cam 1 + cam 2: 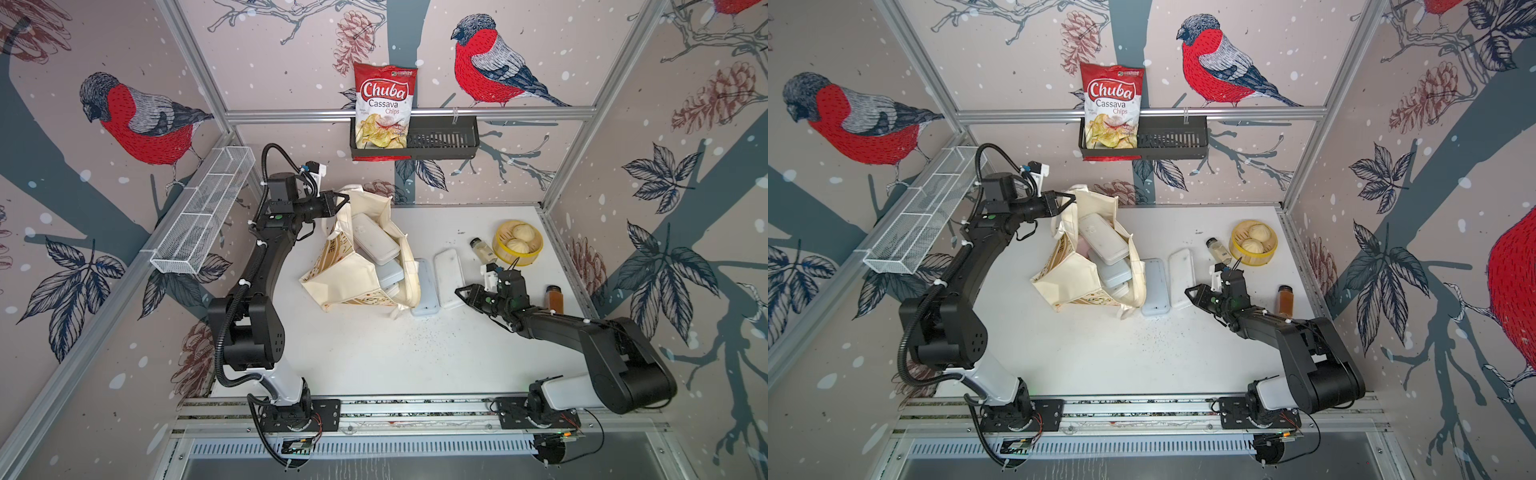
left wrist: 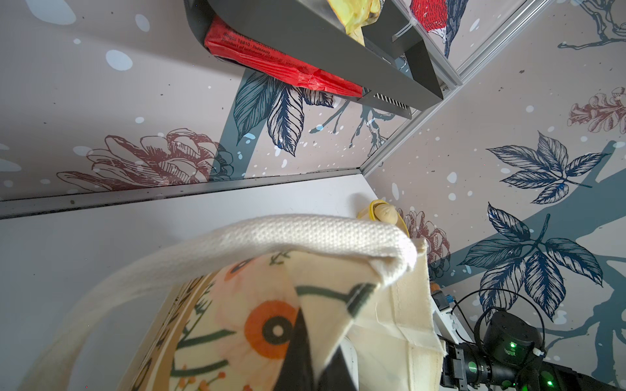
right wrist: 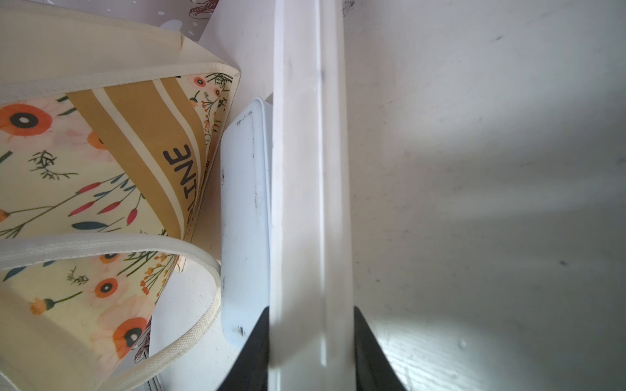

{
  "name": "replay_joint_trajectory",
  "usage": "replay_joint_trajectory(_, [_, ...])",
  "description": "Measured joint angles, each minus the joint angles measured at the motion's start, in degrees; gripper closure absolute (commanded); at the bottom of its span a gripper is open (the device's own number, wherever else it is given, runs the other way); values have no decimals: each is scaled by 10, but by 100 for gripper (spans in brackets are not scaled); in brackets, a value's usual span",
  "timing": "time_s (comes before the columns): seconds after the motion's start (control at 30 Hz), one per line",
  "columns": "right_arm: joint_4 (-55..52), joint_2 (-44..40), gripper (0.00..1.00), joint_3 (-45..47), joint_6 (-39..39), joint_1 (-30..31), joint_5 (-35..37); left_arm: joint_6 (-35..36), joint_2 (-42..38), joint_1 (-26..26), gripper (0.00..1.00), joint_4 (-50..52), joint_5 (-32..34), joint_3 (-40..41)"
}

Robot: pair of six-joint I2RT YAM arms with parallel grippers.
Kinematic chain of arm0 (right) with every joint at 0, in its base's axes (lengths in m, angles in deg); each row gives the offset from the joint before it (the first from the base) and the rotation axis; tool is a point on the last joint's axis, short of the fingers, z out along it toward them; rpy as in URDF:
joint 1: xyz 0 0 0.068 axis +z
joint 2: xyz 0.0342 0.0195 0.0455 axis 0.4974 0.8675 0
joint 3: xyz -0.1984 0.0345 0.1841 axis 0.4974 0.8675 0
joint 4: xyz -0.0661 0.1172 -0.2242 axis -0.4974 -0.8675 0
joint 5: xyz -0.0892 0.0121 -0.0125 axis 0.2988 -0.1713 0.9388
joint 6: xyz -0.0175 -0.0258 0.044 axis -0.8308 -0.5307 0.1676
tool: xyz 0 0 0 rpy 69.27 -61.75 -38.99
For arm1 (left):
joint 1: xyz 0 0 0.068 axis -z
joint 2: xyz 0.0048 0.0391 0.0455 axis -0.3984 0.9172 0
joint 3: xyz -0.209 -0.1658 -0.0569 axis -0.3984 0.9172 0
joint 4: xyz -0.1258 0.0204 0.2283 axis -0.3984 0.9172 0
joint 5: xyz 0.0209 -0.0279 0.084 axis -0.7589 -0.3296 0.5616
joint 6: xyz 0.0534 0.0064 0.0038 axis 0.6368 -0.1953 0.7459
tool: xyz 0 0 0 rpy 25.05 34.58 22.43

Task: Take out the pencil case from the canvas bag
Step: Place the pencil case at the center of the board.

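Jaws of the right gripper (image 1: 460, 291) are closed on the near end of a white pencil case (image 1: 448, 272). It lies low over the table (image 1: 374, 357), outside the canvas bag (image 1: 345, 276) on its right, so this case looks already extracted. Whether it rests or is barely lifted, I cannot tell. Between it and the bag lies a pale blue case (image 1: 424, 291), just against the bag's side. More cases sit inside the bag, a white one (image 1: 374, 240) on top, slanting out of the mouth. Jaws of the left gripper (image 1: 341, 200) pinch the bag's far rim, apparently to hold the mouth open and stop the bag dragging. Well apart from the bag, past the gripped case, stands a yellow steamer basket (image 1: 519, 258).
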Motion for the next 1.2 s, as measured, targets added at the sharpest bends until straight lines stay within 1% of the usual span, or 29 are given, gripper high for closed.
replay_joint_trajectory(0.07, [-3, 0, 55, -1, -8, -4, 0, 0, 0, 0, 100, 0, 0, 0])
replay_joint_trajectory(0.13, [-36, 0, 48, -2, -8, -7, 15, 0, 0, 0, 100, 0, 0, 0])
replay_joint_trajectory(0.23, [-82, 0, 42, -10, -12, -10, 22, 2, 0, 0, 100, 0, 1, 0])
replay_joint_trajectory(0.43, [-133, 1, 31, -41, -30, -13, 49, 4, 0, 2, 100, 0, 2, 0])
replay_joint_trajectory(0.53, [-150, 5, 28, -51, -40, -13, 63, 4, 0, 2, 100, 0, 3, 0])
replay_joint_trajectory(0.73, [-174, 45, 28, -96, -62, -13, 92, 7, 0, 3, 100, 2, 6, -1])
replay_joint_trajectory(1.0, [-175, 131, 27, -177, -104, -13, 90, 23, 7, 3, 100, 7, 18, -8])
replay_joint_trajectory(1.2, [-182, 181, 27, -233, -143, -10, 87, 30, 7, 3, 100, 14, 29, -11])
